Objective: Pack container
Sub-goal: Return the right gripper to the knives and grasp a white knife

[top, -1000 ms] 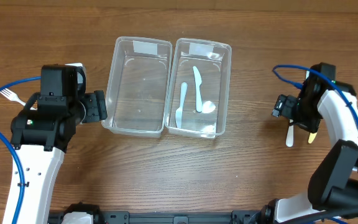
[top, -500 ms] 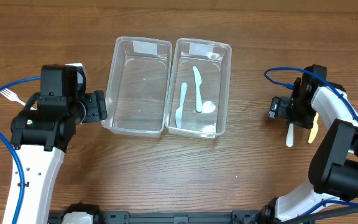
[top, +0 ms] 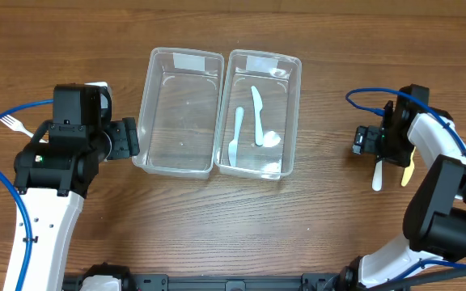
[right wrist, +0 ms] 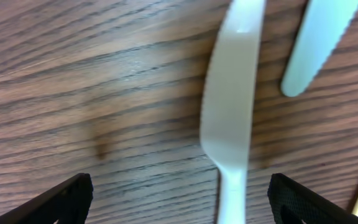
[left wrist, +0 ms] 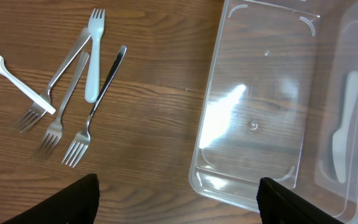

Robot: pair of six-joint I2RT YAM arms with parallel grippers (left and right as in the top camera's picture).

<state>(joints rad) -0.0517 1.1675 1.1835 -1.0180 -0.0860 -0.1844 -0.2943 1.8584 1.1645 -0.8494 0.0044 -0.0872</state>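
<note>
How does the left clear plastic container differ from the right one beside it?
The left clear rectangular plastic container is empty; the right clear rectangular plastic container holds two pale plastic utensils. The left container sits right beside the left gripper; the right container has no gripper near it. Both are open-topped, matching in shape, and stand side by side.

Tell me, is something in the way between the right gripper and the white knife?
Nothing visible is. The knife lies uncovered on the table, straight below the open right gripper.
</note>
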